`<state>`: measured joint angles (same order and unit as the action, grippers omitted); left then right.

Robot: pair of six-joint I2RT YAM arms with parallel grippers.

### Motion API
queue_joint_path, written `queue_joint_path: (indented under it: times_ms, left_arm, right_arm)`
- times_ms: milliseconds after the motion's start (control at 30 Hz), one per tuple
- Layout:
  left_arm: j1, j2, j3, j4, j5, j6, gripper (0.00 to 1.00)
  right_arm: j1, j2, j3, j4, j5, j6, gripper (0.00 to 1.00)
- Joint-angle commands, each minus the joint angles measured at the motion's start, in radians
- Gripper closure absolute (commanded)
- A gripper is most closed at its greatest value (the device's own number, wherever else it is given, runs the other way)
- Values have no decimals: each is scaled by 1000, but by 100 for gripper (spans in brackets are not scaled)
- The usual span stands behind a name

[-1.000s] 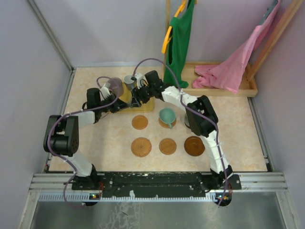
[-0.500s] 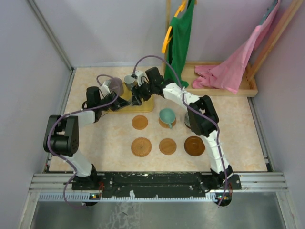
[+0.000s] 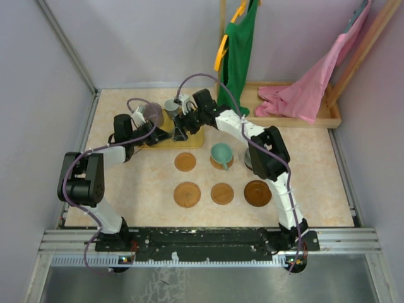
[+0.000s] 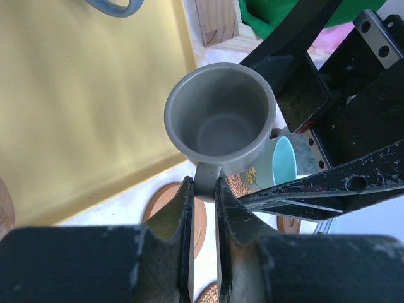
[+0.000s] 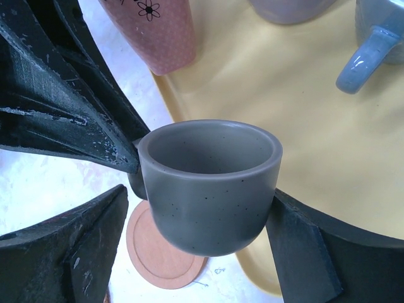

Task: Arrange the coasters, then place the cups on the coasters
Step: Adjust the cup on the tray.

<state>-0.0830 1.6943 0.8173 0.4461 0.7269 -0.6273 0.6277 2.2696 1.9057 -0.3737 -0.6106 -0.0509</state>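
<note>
A grey cup (image 4: pixel 219 120) hangs in the air over the near edge of the yellow tray (image 4: pixel 82 95), and my left gripper (image 4: pixel 202 186) is shut on its handle. My right gripper (image 5: pixel 199 199) is open around the cup's body (image 5: pixel 211 183), with a clear gap at its left finger (image 5: pixel 95 233). In the top view both grippers meet at the tray's front (image 3: pixel 196 140). A teal cup (image 3: pixel 221 153) stands on one coaster. Bare coasters lie at the front: one (image 3: pixel 185 161) below the held cup, one (image 3: pixel 187 194) nearer, and others to the right.
A purplish cup (image 3: pixel 152 113) and a grey cup (image 3: pixel 172 105) stand on the tray; the right wrist view also shows a pink cup (image 5: pixel 158 31) and a grey-blue one (image 5: pixel 375 44). A wooden rack (image 3: pixel 297 117) with green and pink clothes sits at the back right.
My right gripper's jaws have spread wider around the grey cup. The left gripper has kept its hold on the handle, and both arms have shifted only slightly.
</note>
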Motion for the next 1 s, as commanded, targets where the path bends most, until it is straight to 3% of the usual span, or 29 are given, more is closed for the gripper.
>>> queue_joint_path:
  times_ms: [0,267,567,967]
  left_arm:
    - [-4,-14,37,52,6,13,100]
    - [-5,-15,51,9,-14,45,100]
    - [-12,-17,66,-32,-42,77,100]
    - [-101,-13,141,-180,-260,201,100]
  right_arm:
    - [8,-43,9,24,1,1,14]
    - [7,-137,-72,56,106,0,13]
    - [8,-231,-135,82,83,24,13]
    - [39,-360,-184,50,44,36,12]
